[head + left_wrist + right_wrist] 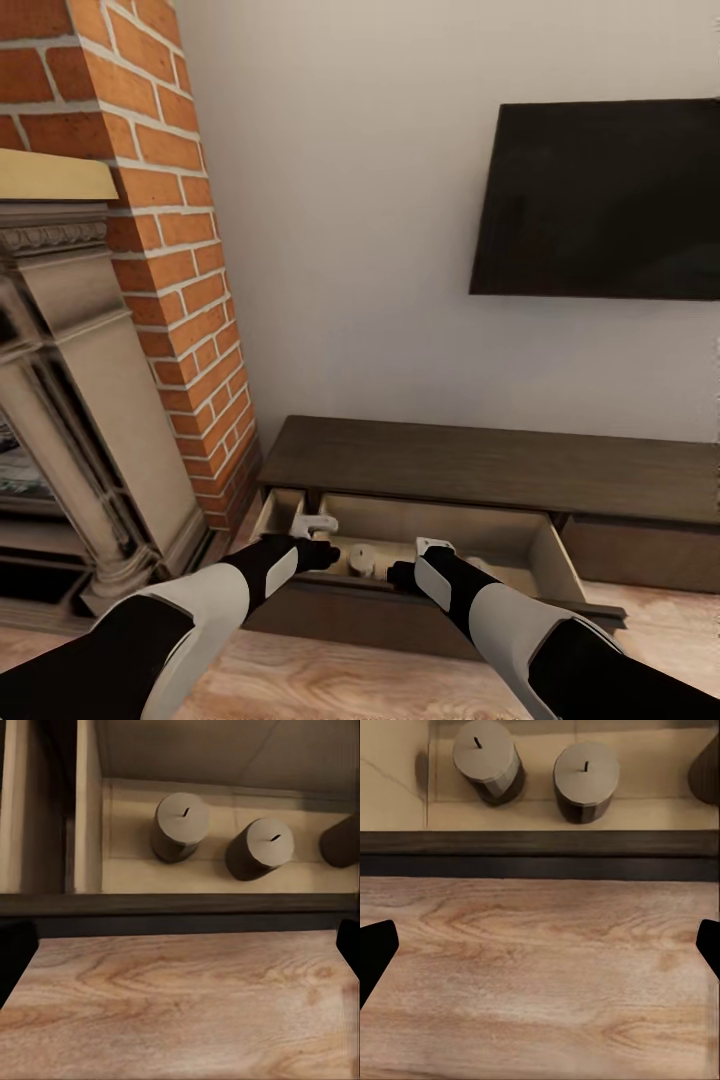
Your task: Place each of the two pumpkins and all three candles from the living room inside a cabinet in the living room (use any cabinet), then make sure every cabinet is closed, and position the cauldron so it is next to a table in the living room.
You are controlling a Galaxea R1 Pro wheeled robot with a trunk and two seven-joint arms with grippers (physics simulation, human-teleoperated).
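Note:
The cabinet (470,465) stands low against the wall with one drawer (545,560) pulled out, its inside pale. Candles (360,556) stand upright in it. Through the left wrist camera I see two whole candles (180,825) (262,846) and the edge of a third (342,840). The right wrist camera shows the same candles (487,759) (585,780) (708,766). My left gripper (322,553) (180,952) and right gripper (400,577) (540,952) hover side by side above the drawer's front edge, both open and holding nothing. Pumpkins, cauldron and table are out of view.
A brick chimney (190,300) and a stone fireplace surround (80,420) stand close on the left. A dark TV (600,200) hangs on the wall above the cabinet. The drawer front (640,550) to the right is shut. Wood floor (330,680) lies in front.

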